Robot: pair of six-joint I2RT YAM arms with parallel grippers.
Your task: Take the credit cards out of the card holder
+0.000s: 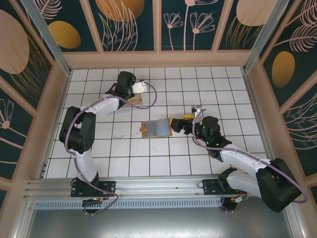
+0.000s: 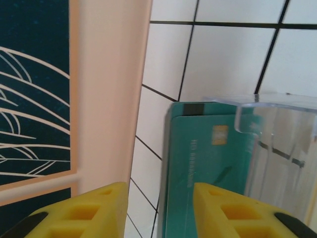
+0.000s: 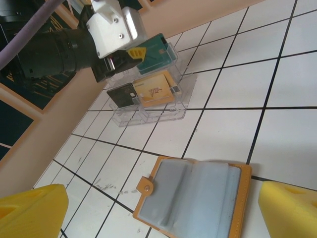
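1. Right gripper: yellow fingers spread wide and released, holding nothing. In the top view it sits just beside the right end of item 2. Whether it touches cannot be told.

2. Card holder: lies flat and opened out on the white tiled bench, near the middle, between the two arms.
   - Long axis runs left to right across the bench, slightly tilted against the tile lines.
   - Pale blue-grey inner sleeves face up, framed by an orange-brown border.
   - The snap tab sticks out from the end pointing toward the left arm's side. The opposite end points at the right gripper.
   - No card can be made out in the sleeves.

3. Clear plastic tray: stands farther back and to the left, well apart from item 2.
   - It holds a black card and a tan card in its nearer compartments.
   - A teal card is at its far end.

4. Left gripper: at the tray's far end. In the left wrist view its yellow fingers stand apart, unclenched, with the teal card's left edge showing in the gap and the tray wall beside it.

5. Rear wall: teal panels with leaf patterns, framed in pale wood.
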